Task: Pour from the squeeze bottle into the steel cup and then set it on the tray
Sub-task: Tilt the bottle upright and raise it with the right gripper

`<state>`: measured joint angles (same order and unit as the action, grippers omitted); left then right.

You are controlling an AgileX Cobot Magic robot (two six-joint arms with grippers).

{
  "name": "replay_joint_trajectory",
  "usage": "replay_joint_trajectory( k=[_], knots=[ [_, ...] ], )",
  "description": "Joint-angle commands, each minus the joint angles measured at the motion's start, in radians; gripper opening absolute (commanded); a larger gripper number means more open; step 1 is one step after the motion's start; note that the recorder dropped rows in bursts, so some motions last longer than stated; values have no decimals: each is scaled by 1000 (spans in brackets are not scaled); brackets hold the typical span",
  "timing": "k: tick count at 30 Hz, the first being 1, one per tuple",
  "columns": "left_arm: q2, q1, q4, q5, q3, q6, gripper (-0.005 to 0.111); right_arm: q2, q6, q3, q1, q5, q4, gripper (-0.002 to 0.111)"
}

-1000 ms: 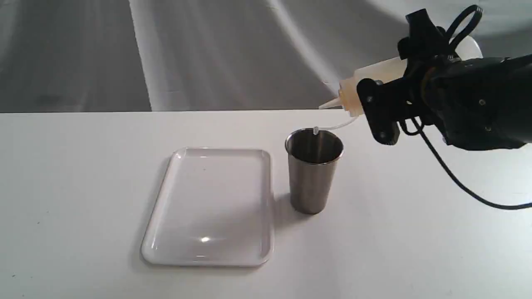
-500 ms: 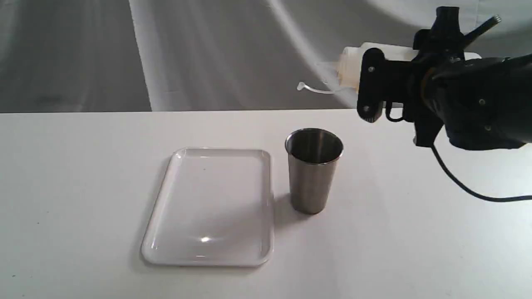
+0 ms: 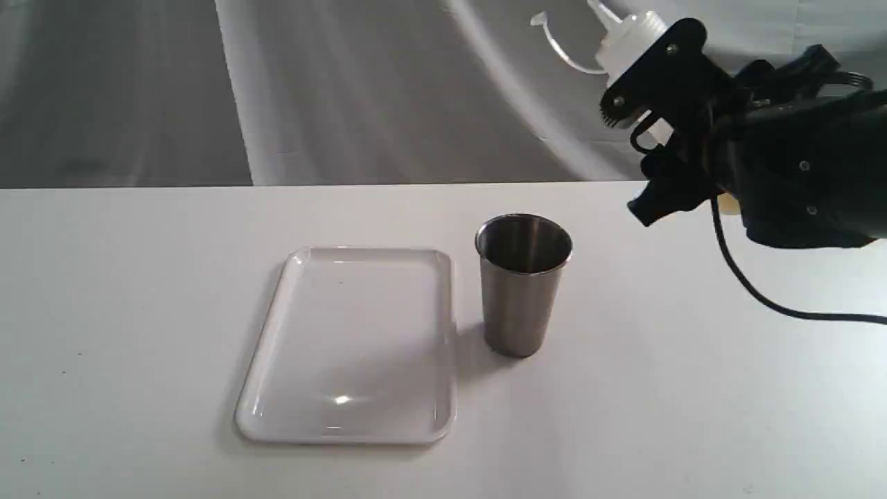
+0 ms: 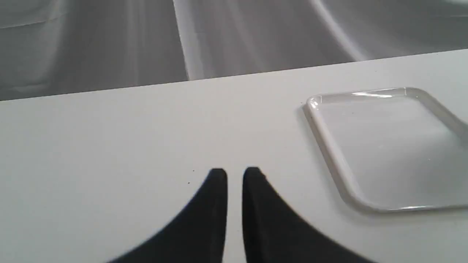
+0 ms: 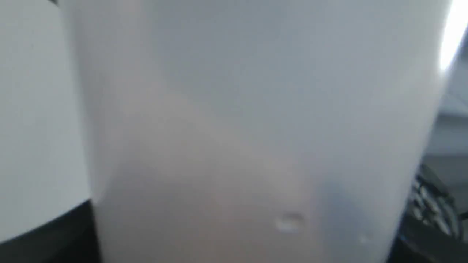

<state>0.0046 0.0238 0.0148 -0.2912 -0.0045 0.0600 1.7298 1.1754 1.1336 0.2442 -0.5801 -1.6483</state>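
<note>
The squeeze bottle [image 3: 624, 40] hangs in the air at the upper right, tilted with its nozzle up and to the left and its cap strap dangling. My right gripper [image 3: 655, 83] is shut on its body, above and to the right of the steel cup. In the right wrist view the bottle's whitish wall [image 5: 256, 128] fills the picture, amber-tinted low down. The steel cup [image 3: 523, 284] stands upright on the table. Just left of it lies the white tray [image 3: 360, 339], bare. My left gripper [image 4: 235, 173] hovers over bare table left of the tray [image 4: 384, 146], shut and empty.
The white table [image 3: 138, 312] stretches around the tray and cup. A black cable [image 3: 762, 298] loops down from the right arm over the table's right side. Grey draped cloth [image 3: 346, 90] forms the backdrop.
The right gripper has swung the bottle from nozzle-down over the cup's rim to nozzle-up, turning it in place. Cup and tray have not moved.
</note>
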Motion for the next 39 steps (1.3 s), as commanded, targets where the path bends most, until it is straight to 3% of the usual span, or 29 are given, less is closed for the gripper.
replay_joint_trajectory(
  k=[1, 8, 16, 26, 39],
  knots=[
    [-5, 5, 3, 7, 4, 1, 8, -15, 219, 9, 4, -6, -18, 0],
    [-5, 5, 3, 7, 4, 1, 8, -15, 457, 9, 4, 36, -18, 0],
    [-5, 5, 3, 7, 4, 1, 8, -17, 911, 9, 4, 56, 14, 0],
    [-5, 5, 3, 7, 4, 1, 8, -76, 907, 3, 4, 73, -80, 0],
    [-5, 5, 3, 7, 4, 1, 8, -196, 657, 3, 78, 56, -96, 0]
  ],
)
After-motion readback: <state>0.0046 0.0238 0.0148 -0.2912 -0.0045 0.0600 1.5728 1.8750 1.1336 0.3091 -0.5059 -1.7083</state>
